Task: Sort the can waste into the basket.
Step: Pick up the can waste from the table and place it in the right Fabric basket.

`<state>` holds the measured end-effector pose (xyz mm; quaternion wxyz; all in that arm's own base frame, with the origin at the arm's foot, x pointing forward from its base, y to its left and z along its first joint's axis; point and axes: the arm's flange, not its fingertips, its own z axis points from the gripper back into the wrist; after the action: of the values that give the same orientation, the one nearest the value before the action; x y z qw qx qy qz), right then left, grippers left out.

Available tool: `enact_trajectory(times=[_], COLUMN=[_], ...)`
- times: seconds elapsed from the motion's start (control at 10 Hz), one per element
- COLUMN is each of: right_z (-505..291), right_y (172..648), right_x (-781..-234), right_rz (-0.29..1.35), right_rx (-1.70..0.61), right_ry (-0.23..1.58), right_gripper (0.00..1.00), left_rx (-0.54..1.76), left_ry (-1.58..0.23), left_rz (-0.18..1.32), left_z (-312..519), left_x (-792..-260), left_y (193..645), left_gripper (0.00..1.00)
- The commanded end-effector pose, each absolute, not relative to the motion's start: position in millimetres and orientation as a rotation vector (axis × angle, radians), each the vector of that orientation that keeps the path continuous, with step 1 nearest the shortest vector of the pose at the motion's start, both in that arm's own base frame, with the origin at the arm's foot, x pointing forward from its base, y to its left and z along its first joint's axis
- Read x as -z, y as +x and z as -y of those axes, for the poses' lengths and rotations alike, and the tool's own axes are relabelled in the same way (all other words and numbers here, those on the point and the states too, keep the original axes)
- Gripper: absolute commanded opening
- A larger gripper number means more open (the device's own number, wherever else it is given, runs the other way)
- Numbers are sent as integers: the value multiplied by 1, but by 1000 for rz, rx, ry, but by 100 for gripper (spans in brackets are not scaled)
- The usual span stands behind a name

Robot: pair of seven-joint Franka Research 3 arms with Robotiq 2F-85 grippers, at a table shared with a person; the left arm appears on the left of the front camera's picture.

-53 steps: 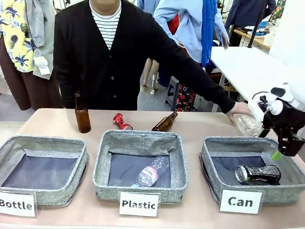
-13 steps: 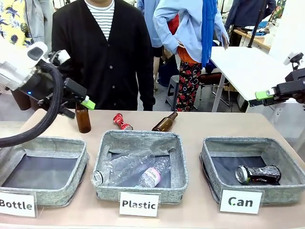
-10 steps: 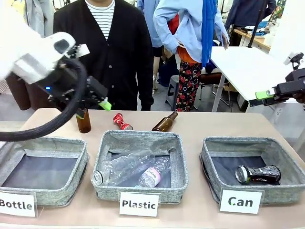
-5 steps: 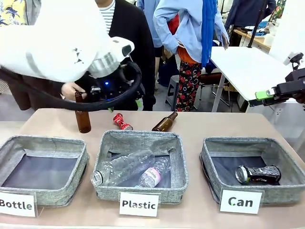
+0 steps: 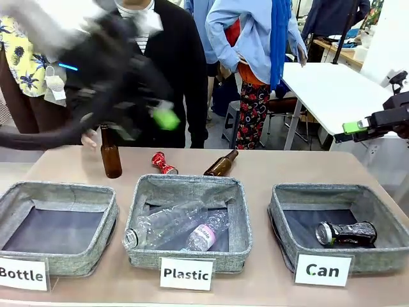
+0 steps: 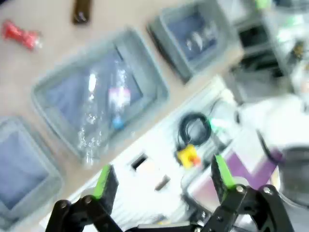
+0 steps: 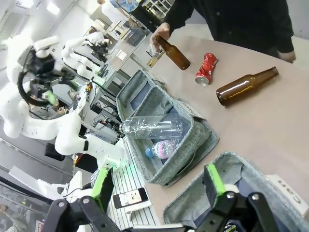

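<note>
Far left, at my 9 o'clock, is the Bottle basket point(image 5: 59, 190). Just behind it a person's hand point(image 5: 89, 138) is at the upright brown bottle point(image 5: 111, 157), steadying it I'd guess. My left gripper point(image 6: 162, 178) is up high over that side and badly smeared in the front cam. The wrist cam shows the jaws wide apart with nothing between them, which fits a pick not yet made.

The obvious target is the red can point(image 5: 163, 164). It's lying on the desk at 12 o'clock of the Plastic basket point(image 5: 189, 184), just past the far rim, between the upright bottle and a brown bottle lying down point(image 5: 221, 165). That's the one can left to sort, and its pinched waist looks like the natural place to grab.

Over at 3 o'clock, the Can basket point(image 5: 278, 211) already has the black can point(image 5: 346, 233) lying on its side toward the 4 o'clock corner, so I'd call this half done. My right gripper point(image 7: 158, 187) hangs past the desk's right edge at about 2 o'clock, jaws apart and empty. It's probably parked there to leave the left arm room.
</note>
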<state>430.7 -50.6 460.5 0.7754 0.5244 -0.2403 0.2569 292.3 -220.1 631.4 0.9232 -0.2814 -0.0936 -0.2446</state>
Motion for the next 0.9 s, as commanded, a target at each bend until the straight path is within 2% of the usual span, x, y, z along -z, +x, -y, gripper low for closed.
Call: enact_trajectory(times=[0.0,0.2,0.5,0.6,0.7,0.8], right_z=[51,51,51,51,51,51], right_y=[430,430,430,430,430,430], right_x=[-461,-461,-461,-461,-461,-461], right_rz=[525,525,525,525,525,525], right_rx=[-579,-579,-579,-579,-579,-579], right_ry=[1133,1133,1133,1133,1133,1133], right_gripper=[100,100,100,100,100,100], left_rx=[394,253,-332,-465,-600,-767], left_ry=[-528,-525,-539,-550,-498,-391], left_rz=[253,315,552,558,584,542], left_z=[78,-10,-163,-195,-218,-244], left_x=[-672,-686,-698,-691,-678,-661], left_y=[249,245,242,238,235,232], left_gripper=[100,100,100,100,100,100])
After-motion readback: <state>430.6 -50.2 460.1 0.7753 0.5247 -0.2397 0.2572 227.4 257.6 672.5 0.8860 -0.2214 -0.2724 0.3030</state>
